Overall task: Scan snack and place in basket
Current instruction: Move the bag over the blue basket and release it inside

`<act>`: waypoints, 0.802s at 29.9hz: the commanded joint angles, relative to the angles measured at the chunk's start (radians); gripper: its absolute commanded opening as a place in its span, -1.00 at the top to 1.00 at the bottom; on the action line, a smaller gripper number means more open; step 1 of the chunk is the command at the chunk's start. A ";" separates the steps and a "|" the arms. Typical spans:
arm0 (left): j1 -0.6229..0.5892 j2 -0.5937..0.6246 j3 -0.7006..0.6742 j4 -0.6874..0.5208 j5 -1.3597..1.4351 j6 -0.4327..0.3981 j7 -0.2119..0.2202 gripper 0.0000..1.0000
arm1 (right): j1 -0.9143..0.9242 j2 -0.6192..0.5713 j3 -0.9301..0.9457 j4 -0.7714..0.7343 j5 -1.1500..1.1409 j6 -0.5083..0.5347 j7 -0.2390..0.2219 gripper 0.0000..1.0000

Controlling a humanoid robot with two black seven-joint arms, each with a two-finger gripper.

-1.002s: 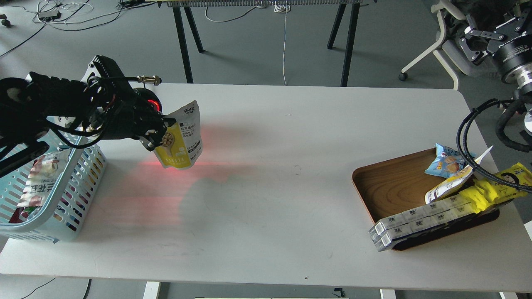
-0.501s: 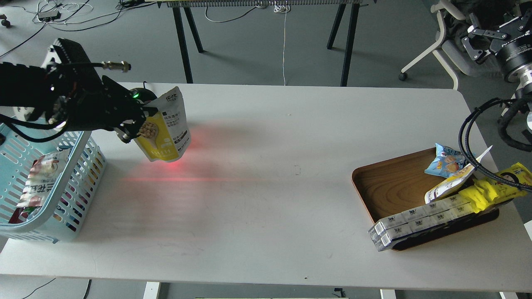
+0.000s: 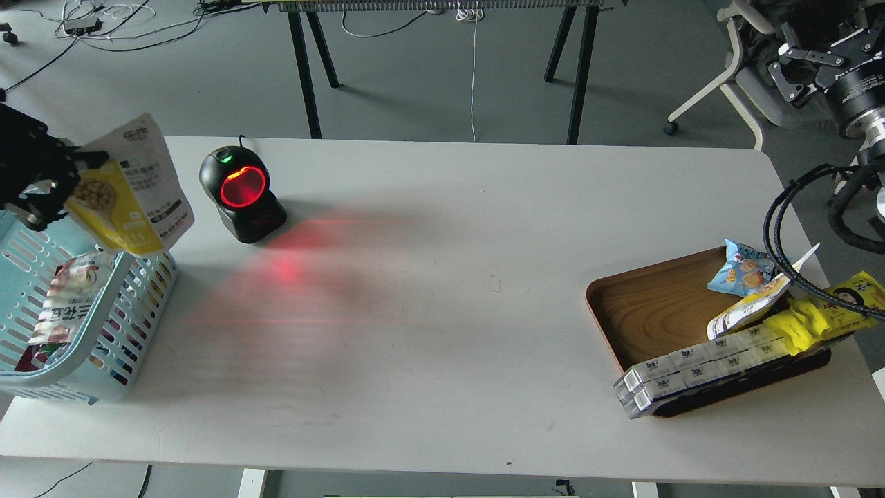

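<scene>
The snack (image 3: 131, 197), a yellow and white pouch picturing beige balls, hangs tilted in the air over the right rim of the light blue basket (image 3: 97, 332) at the table's left edge. My left gripper (image 3: 66, 181) is shut on the pouch's left edge; most of that arm is out of view. My right gripper (image 3: 819, 55) is far off at the top right, away from the table, dark and hard to read.
A black barcode scanner (image 3: 242, 194) with a glowing red ring stands right of the basket and throws red light on the table. The basket holds a red and white packet (image 3: 66, 304). A brown wooden tray (image 3: 643, 304) at the right holds a blue bag (image 3: 743, 270), a yellow packet (image 3: 850, 297) and white boxes (image 3: 691, 366).
My left gripper has carried the pouch left, from in front of the scanner to over the basket's rim. The scanner is now uncovered. The right arm has barely moved.
</scene>
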 commanded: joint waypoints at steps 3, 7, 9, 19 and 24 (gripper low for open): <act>0.000 0.105 0.083 0.005 -0.021 0.087 0.000 1.00 | 0.000 0.001 -0.001 0.000 0.000 0.000 0.000 -0.99; -0.001 0.155 0.167 0.021 -0.020 0.130 0.000 1.00 | 0.000 0.001 0.001 0.000 0.000 0.000 0.000 -0.99; 0.000 0.160 0.207 0.040 -0.020 0.161 0.000 1.00 | 0.000 -0.001 0.001 0.000 0.000 0.000 0.000 -0.99; 0.000 0.160 0.318 0.107 -0.020 0.265 0.000 1.00 | -0.001 0.001 0.001 -0.009 0.000 0.000 0.000 -0.99; 0.000 0.160 0.330 0.117 -0.021 0.274 0.000 0.97 | -0.003 0.004 0.001 -0.011 0.000 0.000 0.000 -0.99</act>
